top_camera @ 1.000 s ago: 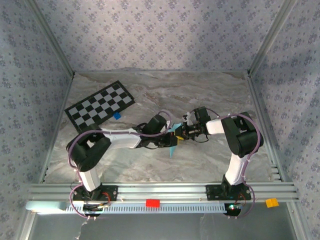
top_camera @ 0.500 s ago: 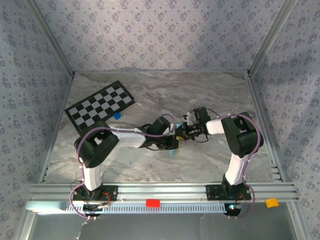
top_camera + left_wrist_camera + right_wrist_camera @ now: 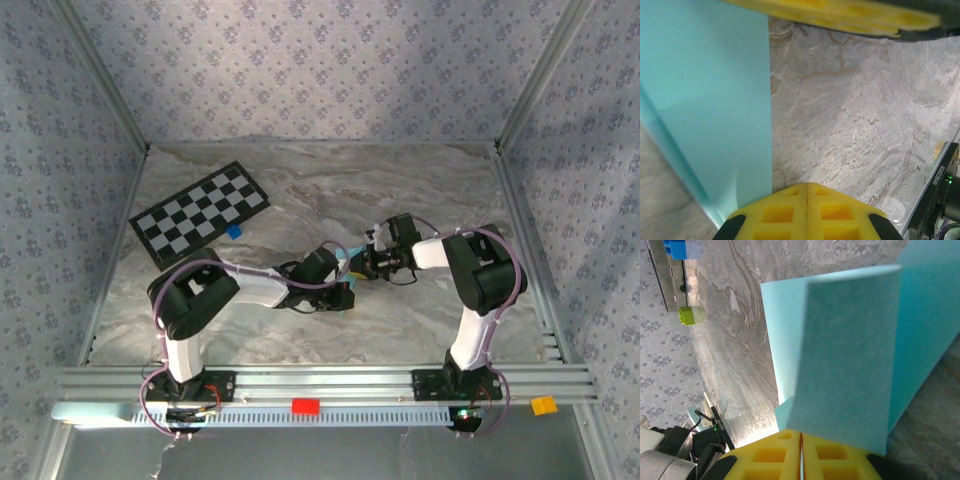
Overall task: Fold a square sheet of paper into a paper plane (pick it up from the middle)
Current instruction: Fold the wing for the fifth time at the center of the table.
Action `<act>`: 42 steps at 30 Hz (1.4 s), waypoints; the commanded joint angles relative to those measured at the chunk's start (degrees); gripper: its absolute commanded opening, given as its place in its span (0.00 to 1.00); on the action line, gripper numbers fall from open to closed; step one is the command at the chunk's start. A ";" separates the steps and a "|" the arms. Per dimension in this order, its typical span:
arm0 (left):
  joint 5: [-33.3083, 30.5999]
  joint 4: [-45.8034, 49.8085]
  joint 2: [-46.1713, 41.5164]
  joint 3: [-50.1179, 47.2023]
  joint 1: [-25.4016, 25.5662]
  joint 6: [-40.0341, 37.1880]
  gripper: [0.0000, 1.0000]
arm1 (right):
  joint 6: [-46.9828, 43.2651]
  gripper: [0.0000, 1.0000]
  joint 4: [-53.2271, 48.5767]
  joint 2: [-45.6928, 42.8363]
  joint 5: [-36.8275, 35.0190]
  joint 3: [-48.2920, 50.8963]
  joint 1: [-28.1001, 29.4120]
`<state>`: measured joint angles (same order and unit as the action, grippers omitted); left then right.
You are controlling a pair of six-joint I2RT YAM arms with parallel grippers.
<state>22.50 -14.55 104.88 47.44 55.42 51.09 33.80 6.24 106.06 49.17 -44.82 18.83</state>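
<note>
- The square sheet of paper [image 3: 850, 340] rests on the marble table [image 3: 420, 185]. It is well to the right of the checkerboard card [image 3: 200, 212] and nearer the arm bases, between both grippers.
- Right gripper [image 3: 801, 436]: pads pressed together, pinching the sheet's edge.
- Left gripper [image 3: 807, 189]: pads pressed together just beside the sheet; whether paper is caught cannot be told.
- Progress, judged: pickup done. One flap lies doubled over, and the paper already narrows to a point, so much of the folding is done.
</note>
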 commanded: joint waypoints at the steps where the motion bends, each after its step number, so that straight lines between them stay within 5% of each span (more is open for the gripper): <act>1: 0.97 3.08 -1.41 -3.82 1.44 1.84 0.02 | -0.78 0.11 -4.16 3.92 -9.62 2.41 0.50; 9: 2.74 -4.32 -2.33 -8.29 2.97 5.94 0.04 | -0.78 0.11 -4.05 4.07 -9.62 2.34 0.40; 23: -0.97 0.38 -12.40 -4.85 0.81 2.35 0.04 | -0.45 0.11 -3.72 4.02 -9.44 2.58 0.45; 42: -0.96 6.81 1.48 8.29 -3.91 -1.79 0.03 | 0.12 0.11 -3.33 3.54 -9.26 2.67 1.04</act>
<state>22.22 -9.80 104.90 54.30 51.75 50.52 33.82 6.37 106.04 49.17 -44.75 18.90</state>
